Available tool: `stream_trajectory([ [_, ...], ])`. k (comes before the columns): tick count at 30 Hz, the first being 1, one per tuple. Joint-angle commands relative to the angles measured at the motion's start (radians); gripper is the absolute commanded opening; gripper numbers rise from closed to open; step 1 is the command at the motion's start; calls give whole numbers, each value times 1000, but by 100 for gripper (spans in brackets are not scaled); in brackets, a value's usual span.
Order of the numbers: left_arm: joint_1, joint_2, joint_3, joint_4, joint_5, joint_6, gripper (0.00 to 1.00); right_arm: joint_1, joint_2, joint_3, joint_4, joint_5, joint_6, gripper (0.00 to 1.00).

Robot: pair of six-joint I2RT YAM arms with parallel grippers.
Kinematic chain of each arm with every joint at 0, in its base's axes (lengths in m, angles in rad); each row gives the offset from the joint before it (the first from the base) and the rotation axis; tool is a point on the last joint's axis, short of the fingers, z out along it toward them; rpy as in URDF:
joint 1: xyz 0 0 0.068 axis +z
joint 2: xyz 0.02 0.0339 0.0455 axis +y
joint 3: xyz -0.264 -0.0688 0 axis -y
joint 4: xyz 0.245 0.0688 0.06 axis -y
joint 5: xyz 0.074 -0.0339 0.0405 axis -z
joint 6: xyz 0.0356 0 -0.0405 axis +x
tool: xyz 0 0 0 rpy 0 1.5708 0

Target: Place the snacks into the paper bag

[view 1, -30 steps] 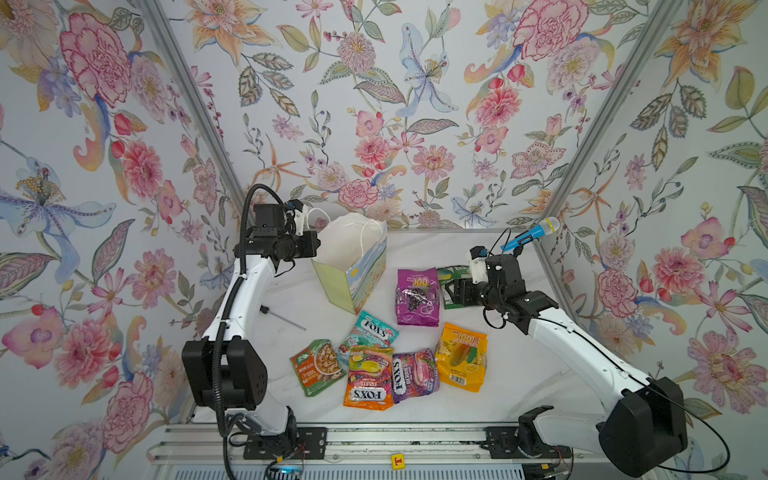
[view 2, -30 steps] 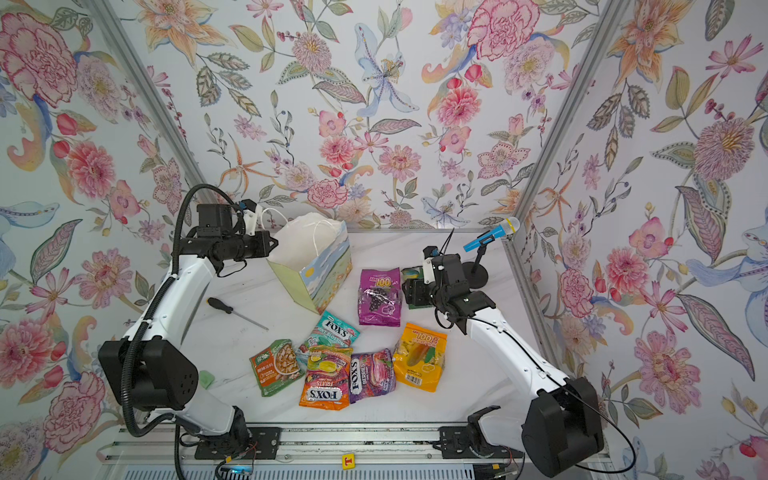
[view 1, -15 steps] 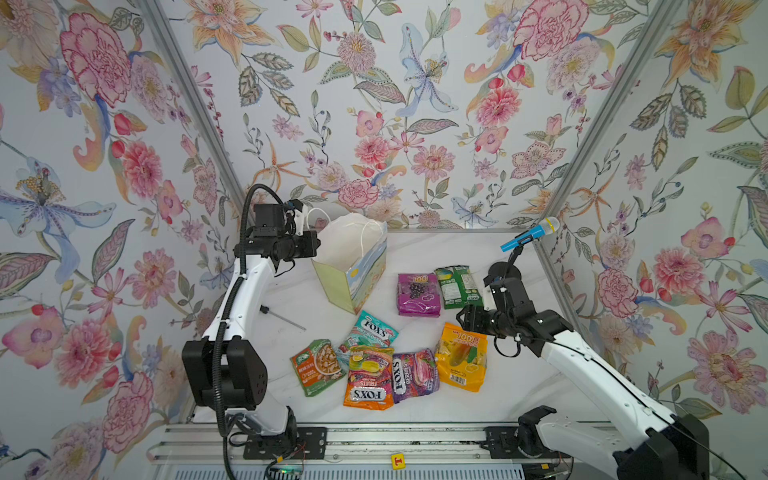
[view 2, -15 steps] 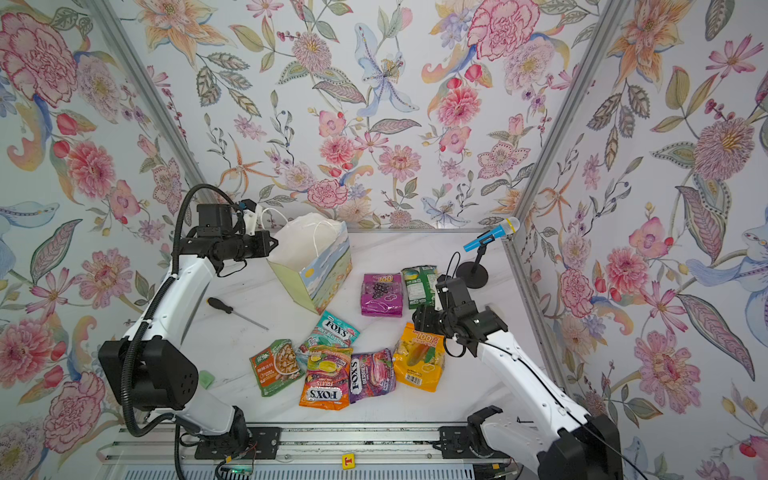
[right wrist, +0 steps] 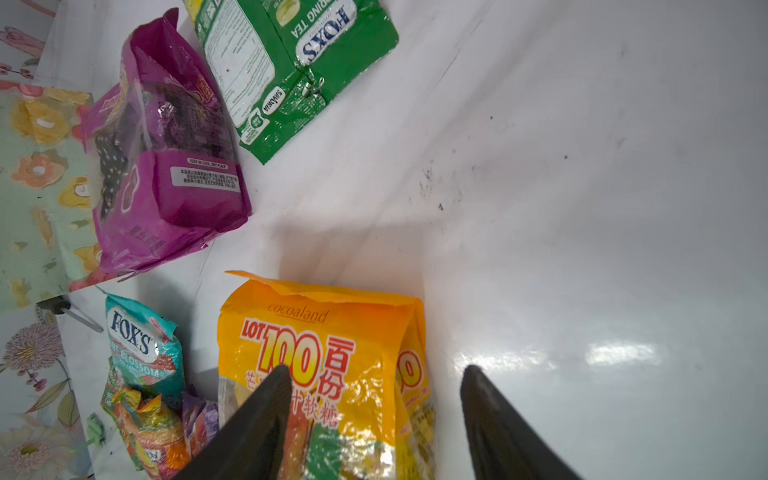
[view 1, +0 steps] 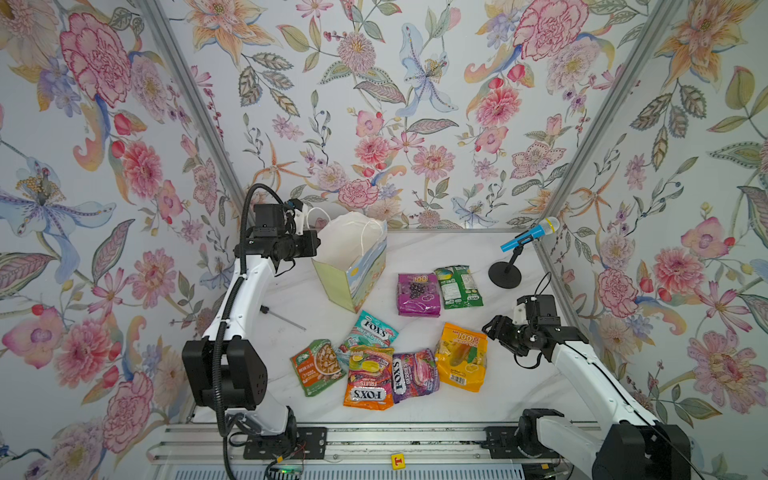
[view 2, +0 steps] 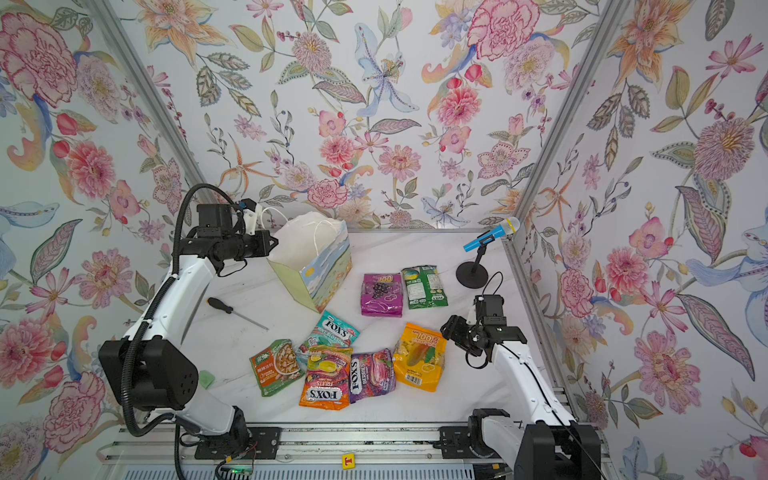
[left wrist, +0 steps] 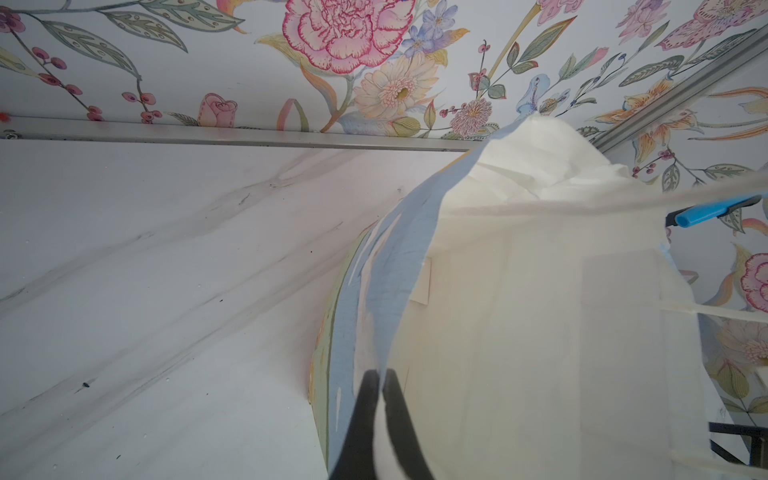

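desk [view 1: 436,257]: white marbled top inside floral walls; everything below rests on it.
left arm [view 1: 245,291]: reaches to the back left, with its wrist level with the bag's mouth.
right arm [view 1: 582,374]: bent low over the right side, with its wrist turned toward the middle.
paper bag [view 1: 365,274]: stands at the back left with its mouth open and the white inside showing. The landscape front faces the packets, and all seven packets lie outside it.
yellow "100" bag [view 1: 461,357]: flat at the front right, at the right end of the front row.
purple "100" bag [view 1: 417,295]: mid-desk, to the right of the paper bag.
green FOX'S bag [view 1: 459,286]: printed back upward, just beside the purple "100" bag.
orange FOX'S bag [view 1: 369,376]: front centre, overlapping the teal packet's lower edge.
purple FOX'S bag [view 1: 415,372]: between the orange and yellow packets.
teal FOX'S bag [view 1: 372,330]: just in front of the paper bag's near corner.
nut pouch [view 1: 318,365]: at the left end of the front row.
microphone [view 1: 528,237]: blue, tilted on a black round stand in the back right corner.
screwdriver [view 2: 235,311]: black handle, lying left of the bag beside the left arm.
left fingers [left wrist: 370,395]: pressed together, pinching the paper bag's rim on the side nearest that arm.
right fingers [right wrist: 266,415]: spread and holding nothing. One is over the yellow "100" bag's top and the other over bare desk; whether they touch either cannot be told.
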Motion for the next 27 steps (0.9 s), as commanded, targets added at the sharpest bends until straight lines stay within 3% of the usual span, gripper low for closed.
stream_trajectory([
  [1, 6, 5, -7, 27, 23, -14, 0, -2, 54, 59, 33, -33, -108, 60],
  [10, 6, 18, 12, 7, 19, -2, 0, 99, 262, 260, -40, 18, -325, 58],
  [14, 6, 22, 12, 4, 22, -5, 0, 139, 365, 334, -84, 50, -419, 50],
  [27, 6, 27, 25, 1, 29, -9, 0, 276, 502, 448, -141, 116, -540, 42],
])
